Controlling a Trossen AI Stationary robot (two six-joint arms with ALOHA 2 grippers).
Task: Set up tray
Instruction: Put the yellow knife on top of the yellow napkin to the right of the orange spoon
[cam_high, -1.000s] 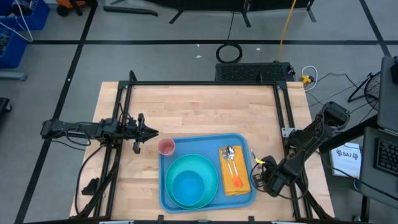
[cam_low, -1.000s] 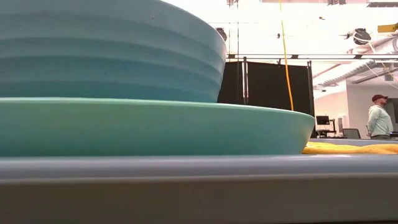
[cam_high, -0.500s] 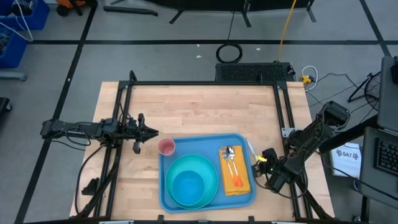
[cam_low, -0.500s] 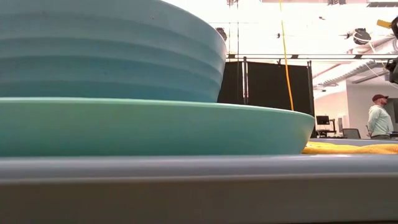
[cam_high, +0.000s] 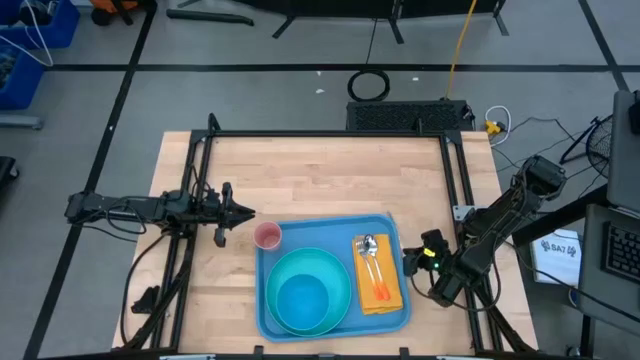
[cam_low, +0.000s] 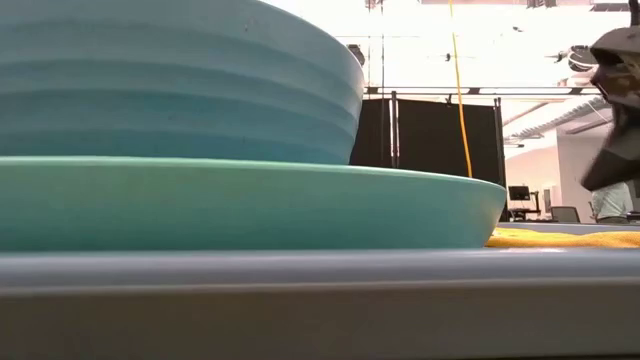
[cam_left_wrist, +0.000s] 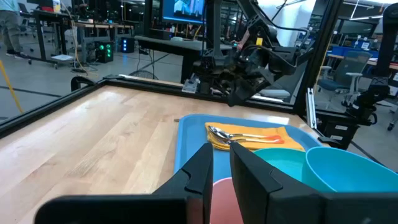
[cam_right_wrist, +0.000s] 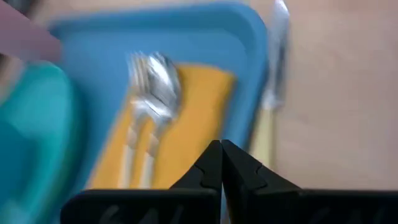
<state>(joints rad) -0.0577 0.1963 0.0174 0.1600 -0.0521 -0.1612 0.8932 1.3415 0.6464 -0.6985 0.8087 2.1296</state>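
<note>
Tray (cam_high: 330, 228): stiff blue plastic, judged light but loaded; best gripped at raised rim.
Right hand (cam_high: 412, 258): fingers closed, nothing held, just beside tray's edge.
Left hand (cam_high: 240, 212): partly open, nothing seen held, tray just ahead.

Grey floor (cam_high: 250, 95) — black curtain (cam_low: 430, 135) behind.

- premises: robotics lab or workshop, not a home.
- wooden table (cam_high: 320, 180) set in a black metal frame (cam_high: 325, 134) on a grey floor marked with tape.
- cables (cam_high: 368, 84) on the floor.
- room beyond: desks, monitors (cam_left_wrist: 183, 7), office chair (cam_left_wrist: 344, 65).
</note>
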